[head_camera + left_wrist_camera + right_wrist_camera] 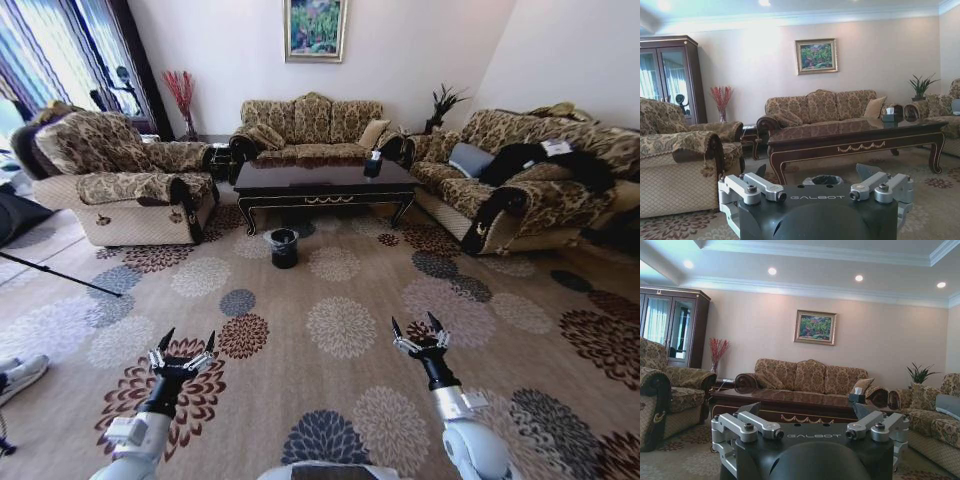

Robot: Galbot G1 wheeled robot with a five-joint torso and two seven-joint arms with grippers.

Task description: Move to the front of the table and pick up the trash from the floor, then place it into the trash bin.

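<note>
While both the left hand (182, 345) and right hand (419, 334) hover spread and empty, the trash bin (284, 247) before the table (322, 186) awaits light, crushable scraps — pinch gently, I judge.

1. The word "GALBOT" stands in pale capital letters on the dark grey, rounded plastic housing of the left gripper (816, 187), as the left wrist view shows it, centred between the two silver metal finger linkages.
2. The same word "GALBOT" stands in pale capitals on the matching dark grey housing of the right gripper (810, 422) in the right wrist view, again between the silver linkages.
3. No other text, number, label or sign can be read anywhere else in the room.
</note>
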